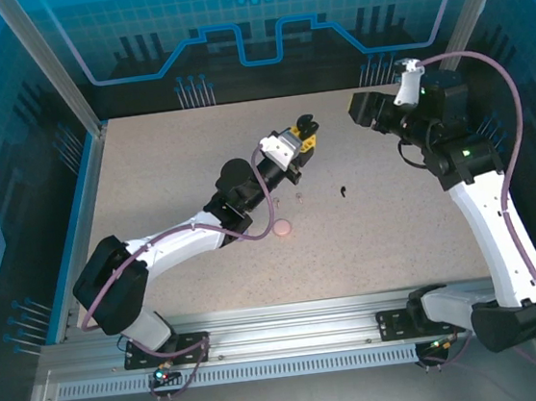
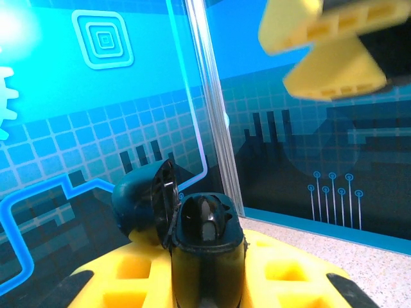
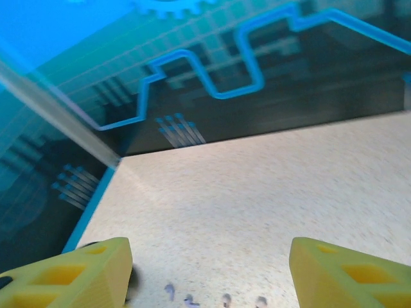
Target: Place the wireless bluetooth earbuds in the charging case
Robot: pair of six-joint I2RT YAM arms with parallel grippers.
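Note:
My left gripper (image 1: 298, 139) (image 2: 205, 273) is shut on a black charging case (image 2: 207, 250), held upright above the table with its lid (image 2: 144, 199) swung open to the left. I cannot tell whether anything sits in its dark slots. My right gripper (image 1: 358, 110) (image 3: 209, 269) hangs open just right of the case, with nothing between its fingers; its yellow fingers (image 2: 327, 45) also show in the left wrist view. A black earbud (image 1: 342, 190) lies on the table. Two tiny pale earbuds (image 3: 170, 292) are near the left arm.
A round pink case (image 1: 282, 227) rests on the speckled table (image 1: 397, 224) beside the left forearm. Blue printed walls and metal corner posts (image 2: 212, 128) close in the back and sides. An aluminium rail (image 1: 291, 319) carries the arm bases along the near edge.

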